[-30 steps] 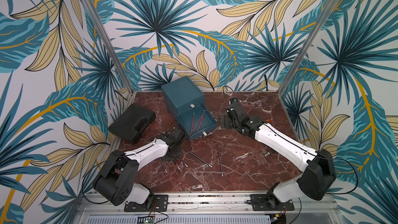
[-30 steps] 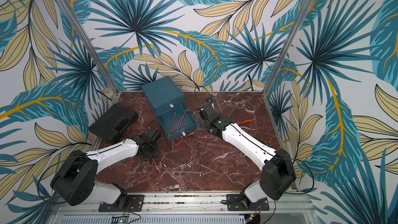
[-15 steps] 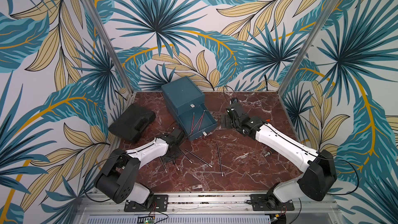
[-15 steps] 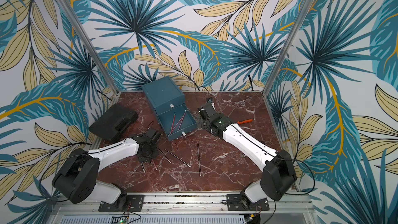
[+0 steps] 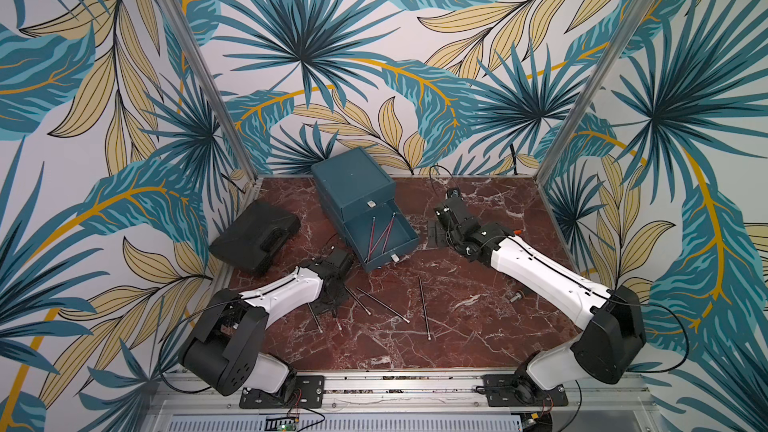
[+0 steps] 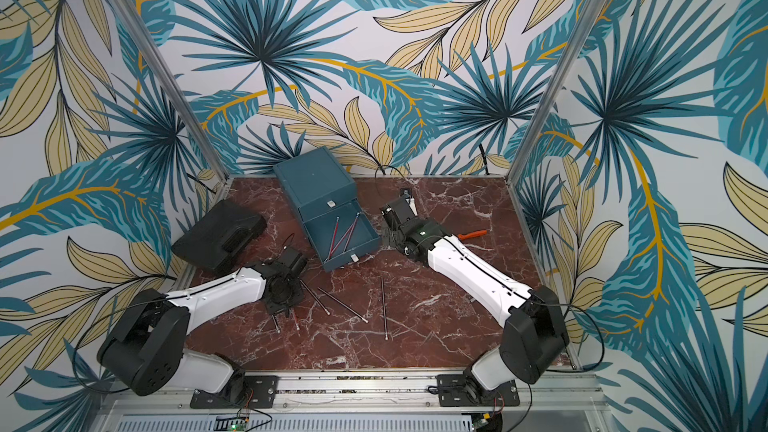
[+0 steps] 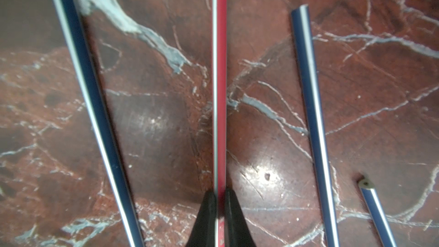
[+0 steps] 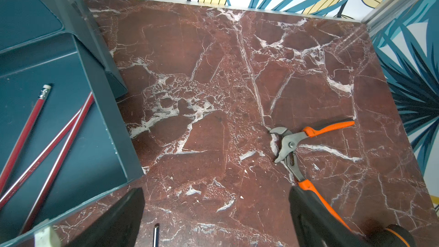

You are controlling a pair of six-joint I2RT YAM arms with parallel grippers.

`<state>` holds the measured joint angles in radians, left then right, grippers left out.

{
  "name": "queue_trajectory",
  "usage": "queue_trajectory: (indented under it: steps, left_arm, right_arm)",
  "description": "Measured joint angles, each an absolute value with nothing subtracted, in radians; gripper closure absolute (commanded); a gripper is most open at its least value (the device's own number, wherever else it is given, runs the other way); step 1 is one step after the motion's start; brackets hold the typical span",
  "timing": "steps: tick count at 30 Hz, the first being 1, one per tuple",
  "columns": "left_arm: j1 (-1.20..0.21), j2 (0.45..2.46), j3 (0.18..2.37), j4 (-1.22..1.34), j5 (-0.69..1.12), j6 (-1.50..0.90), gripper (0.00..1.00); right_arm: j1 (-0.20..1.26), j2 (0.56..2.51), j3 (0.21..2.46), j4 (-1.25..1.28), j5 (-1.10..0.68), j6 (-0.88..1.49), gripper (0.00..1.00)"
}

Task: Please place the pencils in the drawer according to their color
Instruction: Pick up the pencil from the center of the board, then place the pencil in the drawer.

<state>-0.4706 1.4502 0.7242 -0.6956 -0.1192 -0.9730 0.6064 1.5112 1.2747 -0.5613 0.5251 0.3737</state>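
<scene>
In the left wrist view my left gripper [image 7: 219,194] is shut on a red pencil [image 7: 219,86] that lies on the marble floor. Dark pencils [image 7: 91,96] [image 7: 313,105] lie on either side of it. In both top views this gripper [image 5: 331,306] points down over the pencils at the front left. More dark pencils [image 5: 382,305] [image 5: 424,307] lie further right. The teal drawer chest [image 5: 353,182] stands at the back with its bottom drawer [image 5: 409,238] pulled out. Red pencils [image 5: 380,234] [image 8: 47,143] lie in that drawer. My right gripper [image 8: 216,193] hangs open beside the drawer, with nothing between its fingers.
Orange-handled pliers [image 8: 289,143] [image 6: 471,235] lie on the floor right of my right gripper. A flat black case [image 5: 257,238] sits at the left edge. A small bolt [image 5: 515,297] lies near the right arm. Patterned walls close off the sides and the back.
My left gripper has closed onto the red pencil and shifted slightly toward the front. The right arm has not moved.
</scene>
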Motion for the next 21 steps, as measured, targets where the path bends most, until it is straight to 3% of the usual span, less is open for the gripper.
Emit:
queue_trajectory:
  steps: [7, 21]
  left_arm:
    - [-0.469, 1.402, 0.716, -0.724, -0.141, -0.964, 1.0]
    - [-0.46, 1.078, 0.838, -0.863, -0.325, -0.851, 1.0]
  right_arm:
    - [0.603, 1.511, 1.275, -0.568, 0.544, 0.405, 0.0]
    - [0.568, 1.503, 1.272, -0.568, 0.501, 0.463, 0.01]
